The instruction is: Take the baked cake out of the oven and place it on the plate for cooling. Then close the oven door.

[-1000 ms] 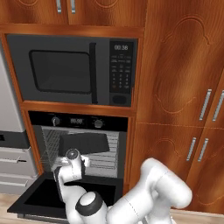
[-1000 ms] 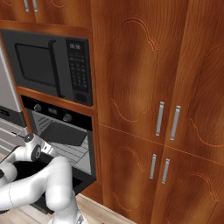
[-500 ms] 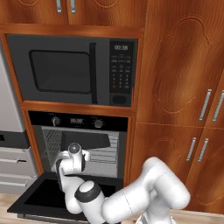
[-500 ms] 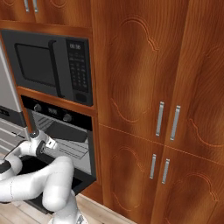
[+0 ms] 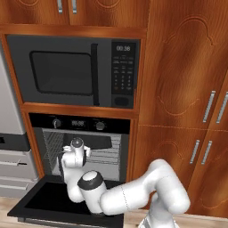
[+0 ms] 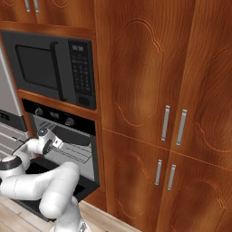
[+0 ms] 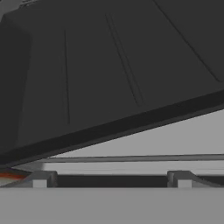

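The oven [image 5: 79, 124] stands open, its oven door [image 5: 49, 201] folded down flat in front of the cavity. A dark tray [image 5: 96, 141] rests on the wire racks [image 5: 109, 156] inside. My gripper [image 5: 87, 150] is at the mouth of the cavity, just below the tray, and is open with nothing in it. In the hand view my gripper [image 7: 111, 179] points along a rack wire [image 7: 131, 159], with the dark tray [image 7: 109, 74] close above. An orange streak [image 7: 9, 176] shows at the lower left; I cannot tell whether it is the cake. The plate is out of view.
A dark grey microwave [image 5: 75, 71] sits above the oven. Steel drawers [image 5: 13, 173] stand to the left and tall wooden cabinets [image 5: 187, 111] with bar handles to the right. The lowered door juts out over the floor below my arm.
My hand has risen and pushed further into the oven mouth, up toward the tray. The jaws have stayed open.
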You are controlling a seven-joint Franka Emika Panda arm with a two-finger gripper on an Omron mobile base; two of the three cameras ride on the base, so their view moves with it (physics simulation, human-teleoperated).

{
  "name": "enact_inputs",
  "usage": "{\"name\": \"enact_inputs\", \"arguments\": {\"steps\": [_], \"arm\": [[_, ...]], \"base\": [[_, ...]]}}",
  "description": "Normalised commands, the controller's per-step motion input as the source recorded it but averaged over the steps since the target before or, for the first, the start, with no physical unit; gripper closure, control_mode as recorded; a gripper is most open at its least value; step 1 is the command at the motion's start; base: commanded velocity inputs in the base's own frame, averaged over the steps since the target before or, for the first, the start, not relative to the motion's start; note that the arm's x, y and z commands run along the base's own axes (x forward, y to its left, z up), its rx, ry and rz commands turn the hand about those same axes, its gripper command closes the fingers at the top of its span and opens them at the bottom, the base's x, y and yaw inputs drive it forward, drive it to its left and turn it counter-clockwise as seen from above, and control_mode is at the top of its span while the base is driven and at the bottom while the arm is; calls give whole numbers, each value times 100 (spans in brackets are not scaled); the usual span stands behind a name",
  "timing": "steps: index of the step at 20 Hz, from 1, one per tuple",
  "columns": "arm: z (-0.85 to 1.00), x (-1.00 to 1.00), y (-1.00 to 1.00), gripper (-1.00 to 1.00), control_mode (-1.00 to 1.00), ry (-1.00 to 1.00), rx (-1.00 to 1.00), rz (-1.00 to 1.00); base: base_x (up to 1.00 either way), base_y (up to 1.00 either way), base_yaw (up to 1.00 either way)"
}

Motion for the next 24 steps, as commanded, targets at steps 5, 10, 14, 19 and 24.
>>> {"name": "enact_inputs", "arguments": {"steps": [5, 10, 14, 19, 24], "arm": [[-54, -5, 22, -100, -100, -1, -3, 0], [-62, -4, 25, -100, -100, -9, -6, 1], [-68, -15, 37, -100, -100, -21, -5, 0], [-73, -5, 35, -100, -100, -22, -4, 0], [-76, -14, 34, -100, -100, -22, -5, 2]], "base": [[0, 0, 0], [0, 0, 0], [0, 0, 0], [0, 0, 0], [0, 0, 0]]}}
